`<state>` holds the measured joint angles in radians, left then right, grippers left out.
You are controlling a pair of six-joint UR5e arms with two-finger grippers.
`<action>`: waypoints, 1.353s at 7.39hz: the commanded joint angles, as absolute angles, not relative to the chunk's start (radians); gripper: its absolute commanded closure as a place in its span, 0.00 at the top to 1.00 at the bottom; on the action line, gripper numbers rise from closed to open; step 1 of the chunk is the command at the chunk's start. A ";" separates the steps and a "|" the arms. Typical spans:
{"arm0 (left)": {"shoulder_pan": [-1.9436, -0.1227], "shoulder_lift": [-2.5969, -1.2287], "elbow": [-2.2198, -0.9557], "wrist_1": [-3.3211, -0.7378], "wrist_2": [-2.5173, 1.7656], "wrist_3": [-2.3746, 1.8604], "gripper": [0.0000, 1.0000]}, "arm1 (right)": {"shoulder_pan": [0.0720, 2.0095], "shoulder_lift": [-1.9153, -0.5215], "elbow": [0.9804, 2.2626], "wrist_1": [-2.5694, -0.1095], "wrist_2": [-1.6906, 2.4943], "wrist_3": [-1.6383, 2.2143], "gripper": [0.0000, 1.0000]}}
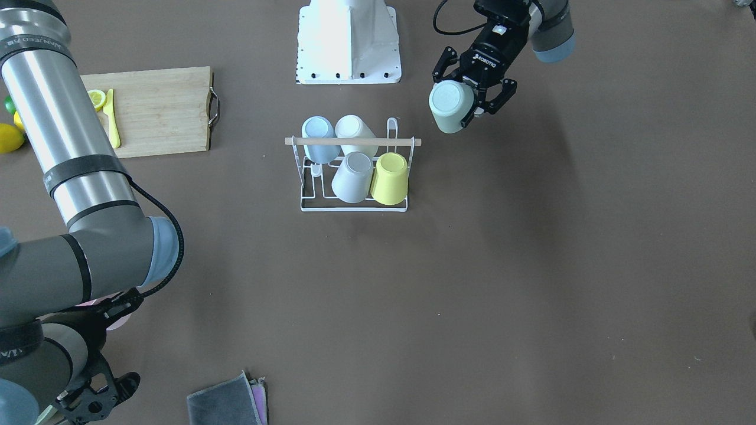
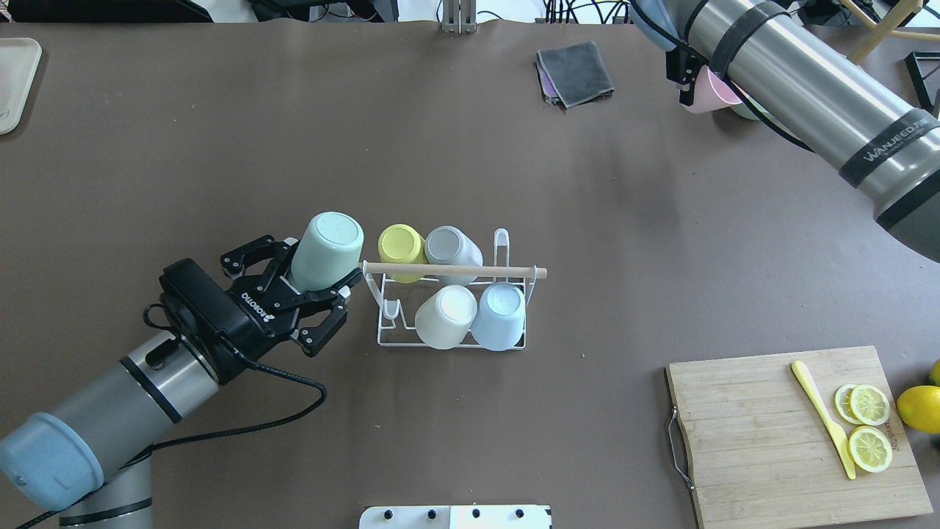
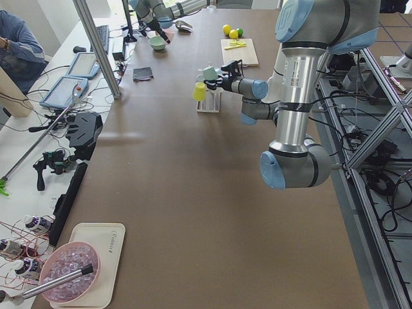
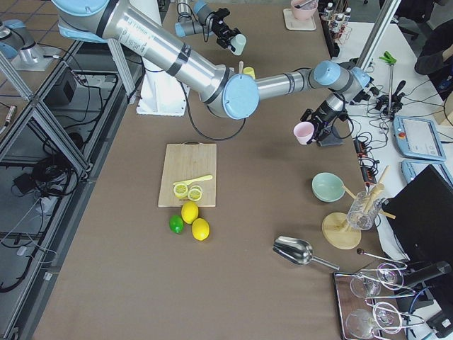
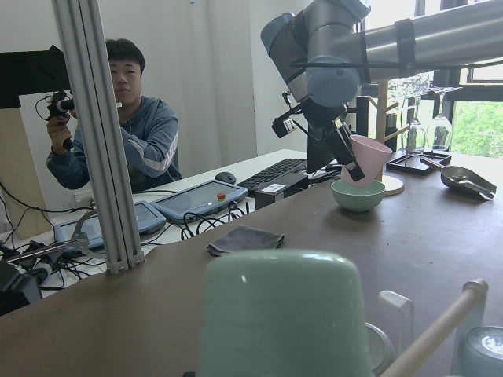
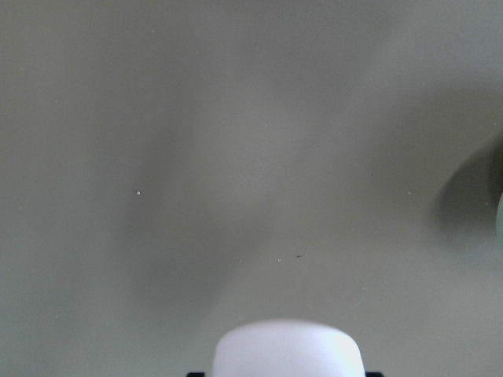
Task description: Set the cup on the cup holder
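Observation:
The cup holder is a white wire rack with a wooden rod across its top, at the table's middle. Yellow, grey, cream and blue cups hang on it upside down. My left gripper is shut on a pale green cup, held bottom-up just off the rack's left end, close to the rod's tip. The front view shows the same cup beside the rack. My right gripper holds a pink cup far off at the table's far right.
A wooden cutting board carries lemon slices and a yellow knife, with a whole lemon beside it. A folded grey cloth lies at the far edge. A green bowl sits near the pink cup. A person sits beyond the table.

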<state>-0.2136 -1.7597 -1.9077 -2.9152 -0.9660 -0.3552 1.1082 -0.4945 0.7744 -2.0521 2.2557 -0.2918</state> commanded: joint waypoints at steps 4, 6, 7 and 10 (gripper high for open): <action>-0.124 -1.845 -1.832 -2.913 -0.850 -0.354 0.09 | 1.072 -0.693 1.098 -1.764 2.298 0.036 0.00; -0.124 -1.856 -1.804 -2.919 -0.824 -0.360 0.09 | 1.075 -0.733 1.191 -1.608 2.315 0.163 0.00; -0.124 -1.880 -1.774 -2.921 -0.793 -0.362 0.09 | 1.068 -0.780 1.289 -1.536 2.324 0.260 0.00; -0.121 -1.890 -1.750 -2.919 -0.792 -0.396 0.09 | 1.040 -0.938 1.458 -1.104 2.287 0.473 0.00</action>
<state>-0.1220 -1.8864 -1.7637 -2.9203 -0.7942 -0.3773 1.0552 -0.8820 1.3979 -1.2864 2.3096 0.3743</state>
